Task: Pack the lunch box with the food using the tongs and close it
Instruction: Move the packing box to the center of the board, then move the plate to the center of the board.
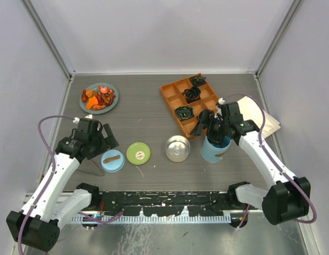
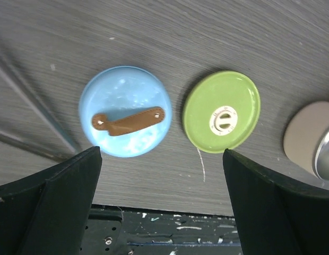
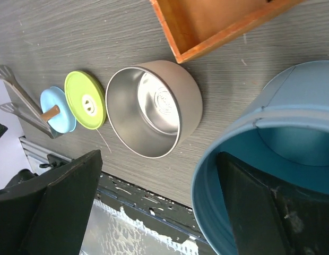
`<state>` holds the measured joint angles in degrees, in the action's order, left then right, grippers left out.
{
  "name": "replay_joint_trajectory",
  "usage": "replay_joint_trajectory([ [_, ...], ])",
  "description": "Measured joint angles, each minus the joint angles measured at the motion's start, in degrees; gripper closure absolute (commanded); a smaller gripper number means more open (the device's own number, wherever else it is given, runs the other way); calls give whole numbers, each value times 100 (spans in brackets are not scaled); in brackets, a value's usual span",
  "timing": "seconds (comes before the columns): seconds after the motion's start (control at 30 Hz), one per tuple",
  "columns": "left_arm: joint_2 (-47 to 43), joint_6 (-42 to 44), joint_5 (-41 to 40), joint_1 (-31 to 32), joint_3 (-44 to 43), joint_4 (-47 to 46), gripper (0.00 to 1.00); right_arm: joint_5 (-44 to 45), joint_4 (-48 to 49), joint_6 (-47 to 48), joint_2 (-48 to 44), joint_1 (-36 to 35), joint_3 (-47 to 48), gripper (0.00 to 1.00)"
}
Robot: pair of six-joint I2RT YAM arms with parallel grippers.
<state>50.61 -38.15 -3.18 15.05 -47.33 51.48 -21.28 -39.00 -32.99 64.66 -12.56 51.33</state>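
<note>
The lunch box stands in parts. The empty steel tin [image 1: 177, 148] [image 3: 154, 109] is near the middle, with the light-blue cylinder [image 1: 215, 150] [image 3: 244, 159] to its right. The green lid [image 1: 138, 153] [image 2: 222, 111] and the blue lid [image 1: 112, 160] [image 2: 125, 118] with a brown strap lie flat to the left. The food [image 1: 99, 98] is piled on a teal plate at the back left. The tongs [image 2: 42, 114] [image 3: 21, 94] lie left of the blue lid. My left gripper [image 1: 103, 139] [image 2: 162, 154] hovers open, just behind the blue lid. My right gripper [image 1: 215, 133] [image 3: 159, 159] is open, with one finger inside the cylinder's mouth.
An orange compartment tray [image 1: 178, 101] [image 3: 207, 32] with black coils sits behind the tin and cylinder. A white sheet [image 1: 270, 122] lies at the right wall. The black rail [image 1: 164, 204] runs along the table's near edge.
</note>
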Motion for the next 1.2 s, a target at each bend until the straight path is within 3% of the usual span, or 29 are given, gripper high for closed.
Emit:
replay_joint_trajectory([
  [0.37, -339, -787, -1388, -55, -4, 850, 2, 168, 428, -168, 758, -898, 516, 6],
  [0.6, -398, -944, -1825, -354, -111, 1296, 2, 890, -111, 149, 754, -957, 1130, 3],
  [0.97, 490, -942, -1703, -2168, -485, 1565, 2, 2144, -1045, 807, -354, -955, 1698, 0],
  [1.2, 1919, -457, -1088, -2492, -1565, 872, 2, 2356, -1259, 1156, -481, -955, 1700, 0],
])
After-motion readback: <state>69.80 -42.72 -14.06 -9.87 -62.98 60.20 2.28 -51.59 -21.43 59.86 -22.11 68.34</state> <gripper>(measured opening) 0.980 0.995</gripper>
